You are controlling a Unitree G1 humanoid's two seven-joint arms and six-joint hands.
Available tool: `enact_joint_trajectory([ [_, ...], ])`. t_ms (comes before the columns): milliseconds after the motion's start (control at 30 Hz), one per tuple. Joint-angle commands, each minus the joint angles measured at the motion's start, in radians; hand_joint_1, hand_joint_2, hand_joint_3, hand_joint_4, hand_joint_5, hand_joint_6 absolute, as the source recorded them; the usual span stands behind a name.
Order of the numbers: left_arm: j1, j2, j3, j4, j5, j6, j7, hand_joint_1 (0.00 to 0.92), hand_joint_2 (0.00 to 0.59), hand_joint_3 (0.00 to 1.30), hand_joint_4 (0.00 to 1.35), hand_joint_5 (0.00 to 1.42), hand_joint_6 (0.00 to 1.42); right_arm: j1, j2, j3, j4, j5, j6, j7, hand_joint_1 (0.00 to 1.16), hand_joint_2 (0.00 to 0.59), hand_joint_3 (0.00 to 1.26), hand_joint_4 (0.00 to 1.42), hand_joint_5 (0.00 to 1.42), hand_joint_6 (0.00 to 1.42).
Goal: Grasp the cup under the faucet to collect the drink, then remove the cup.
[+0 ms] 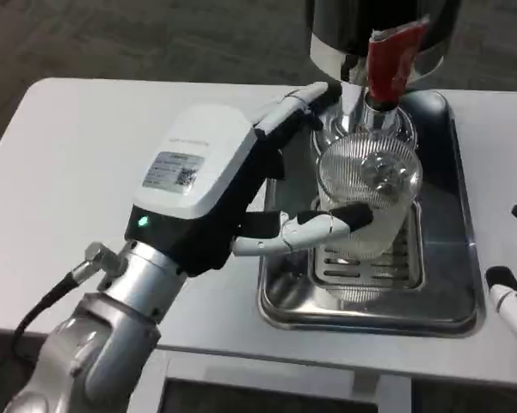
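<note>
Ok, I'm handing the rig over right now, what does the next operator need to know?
Left hand: open, fingers spread beside the cup, a fingertip at its near side, grip released, drawing away.
Right hand: at the table's right edge; open.
Cup stands upright on the tray's grate under the faucet.
Done: cup positioned under faucet.
Left: grasp the cup, collect the drink, remove it.

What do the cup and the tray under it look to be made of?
Cup: clear ribbed glass or hard plastic, since the grate shows through it; which one is unclear. Tray: polished metal, likely stainless steel, with mirror-like reflections along its rim.
</note>
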Motion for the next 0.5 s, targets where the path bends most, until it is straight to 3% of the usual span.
enact_joint_trajectory([
  [33, 0.096, 0.039, 0.107, -0.163, -0.044, -0.018, -0.001, 0.173, 0.133, 0.25, 0.38, 0.71, 1.12, 0.010, -0.014, 0.002, -0.012, 0.009, 0.012, -0.018, 0.37, 0.452, 0.13, 0.00, 0.00, 0.10],
  [167, 0.110, 0.061, 0.220, -0.265, -0.164, -0.018, -0.043, 0.147, 0.134, 0.33, 0.43, 0.71, 1.10, 0.007, -0.026, 0.006, -0.008, 0.012, 0.022, -0.023, 0.37, 0.452, 0.13, 0.00, 0.00, 0.10],
  [300, 0.029, 0.074, 0.303, -0.305, -0.335, -0.001, -0.098, 0.096, 0.137, 0.38, 0.48, 0.64, 0.88, 0.000, -0.030, 0.016, -0.003, 0.008, 0.029, -0.024, 0.37, 0.455, 0.13, 0.00, 0.00, 0.10],
  [500, -0.129, 0.110, 0.333, -0.288, -0.650, 0.047, -0.263, 0.040, 0.139, 0.42, 0.47, 0.56, 0.54, -0.002, -0.029, 0.035, -0.007, 0.001, 0.037, -0.028, 0.37, 0.459, 0.13, 0.00, 0.00, 0.10],
])
